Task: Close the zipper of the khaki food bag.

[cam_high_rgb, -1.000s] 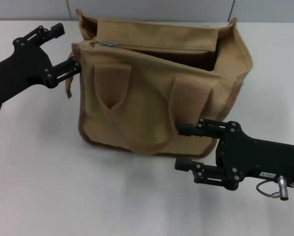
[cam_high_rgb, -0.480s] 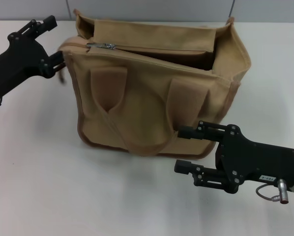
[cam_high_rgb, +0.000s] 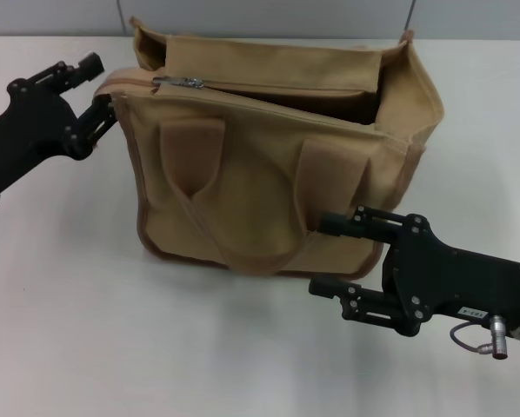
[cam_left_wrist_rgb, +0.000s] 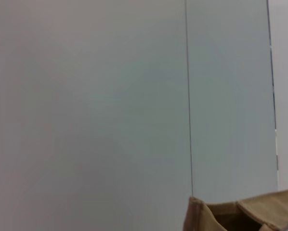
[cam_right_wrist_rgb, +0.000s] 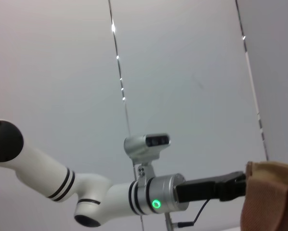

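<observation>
Nearest us, our right pincer [cam_high_rgb: 330, 256] sits with fingers spread at the lower front corner of the khaki food bag [cam_high_rgb: 269, 165], gripping nothing; the bag stands on the white surface [cam_high_rgb: 86, 330]; our left pincer [cam_high_rgb: 99, 87] rests at its upper left corner, closure we cannot tell; farther back the zipper [cam_high_rgb: 243, 91] lies open, its silver pull at the left end; we judge that bracing is in hand, and next comes grasping the pull and drawing it rightward.

Khaki food bag [cam_high_rgb: 269, 165] tan, brown piping; zipper [cam_high_rgb: 269, 91] pull silver; table [cam_high_rgb: 86, 330] white.
</observation>
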Action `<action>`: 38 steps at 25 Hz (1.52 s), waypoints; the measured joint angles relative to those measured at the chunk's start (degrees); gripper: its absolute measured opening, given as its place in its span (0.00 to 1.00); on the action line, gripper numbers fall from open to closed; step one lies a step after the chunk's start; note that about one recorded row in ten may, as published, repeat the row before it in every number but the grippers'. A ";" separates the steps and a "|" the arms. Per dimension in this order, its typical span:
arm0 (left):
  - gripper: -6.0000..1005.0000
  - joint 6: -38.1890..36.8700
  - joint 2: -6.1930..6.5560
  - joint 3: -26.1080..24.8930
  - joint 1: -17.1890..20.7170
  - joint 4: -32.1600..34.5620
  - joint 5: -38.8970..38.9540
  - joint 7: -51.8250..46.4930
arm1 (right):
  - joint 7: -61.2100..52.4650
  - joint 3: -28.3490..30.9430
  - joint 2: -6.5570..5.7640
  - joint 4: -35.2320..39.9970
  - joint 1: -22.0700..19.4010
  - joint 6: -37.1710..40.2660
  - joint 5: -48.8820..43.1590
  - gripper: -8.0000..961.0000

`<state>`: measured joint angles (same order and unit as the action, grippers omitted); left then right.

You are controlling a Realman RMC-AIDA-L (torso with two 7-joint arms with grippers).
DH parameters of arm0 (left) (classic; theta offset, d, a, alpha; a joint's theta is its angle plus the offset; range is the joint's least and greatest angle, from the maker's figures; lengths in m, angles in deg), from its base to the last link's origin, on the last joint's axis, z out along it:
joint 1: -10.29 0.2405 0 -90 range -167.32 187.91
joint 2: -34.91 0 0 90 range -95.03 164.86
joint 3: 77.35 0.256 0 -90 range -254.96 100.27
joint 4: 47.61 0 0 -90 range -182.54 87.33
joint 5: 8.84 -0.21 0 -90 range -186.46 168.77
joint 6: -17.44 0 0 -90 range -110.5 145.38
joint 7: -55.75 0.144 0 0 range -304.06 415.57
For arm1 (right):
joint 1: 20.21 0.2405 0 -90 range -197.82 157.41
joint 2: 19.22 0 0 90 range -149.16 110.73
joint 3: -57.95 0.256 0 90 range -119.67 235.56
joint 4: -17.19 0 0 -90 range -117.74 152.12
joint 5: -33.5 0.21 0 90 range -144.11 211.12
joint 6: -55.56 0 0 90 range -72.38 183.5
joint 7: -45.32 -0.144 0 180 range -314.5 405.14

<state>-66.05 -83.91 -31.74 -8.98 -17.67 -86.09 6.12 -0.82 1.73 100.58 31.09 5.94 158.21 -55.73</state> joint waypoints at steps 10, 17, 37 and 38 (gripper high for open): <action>0.17 -0.38 0.10 0.80 -0.23 0.35 0.37 -4.51 | 0.53 -0.07 0.00 -0.52 -0.10 0.75 0.33 0.70; 0.05 -2.34 -0.07 0.59 -0.91 0.24 2.59 -11.34 | 6.82 0.18 0.05 -5.89 0.17 8.22 8.20 0.70; 0.03 -6.67 -0.27 2.08 -3.26 -0.69 3.70 -23.49 | 23.69 -0.54 0.08 -13.73 13.18 -0.44 28.26 0.70; 0.03 -6.77 -0.27 2.08 -3.36 -0.71 3.73 -23.71 | 25.77 -0.51 0.08 -14.20 14.31 -1.95 28.21 0.70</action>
<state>-72.81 -84.18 -29.66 -12.33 -18.38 -82.36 -17.60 24.95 1.22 100.67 16.89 20.25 156.26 -27.52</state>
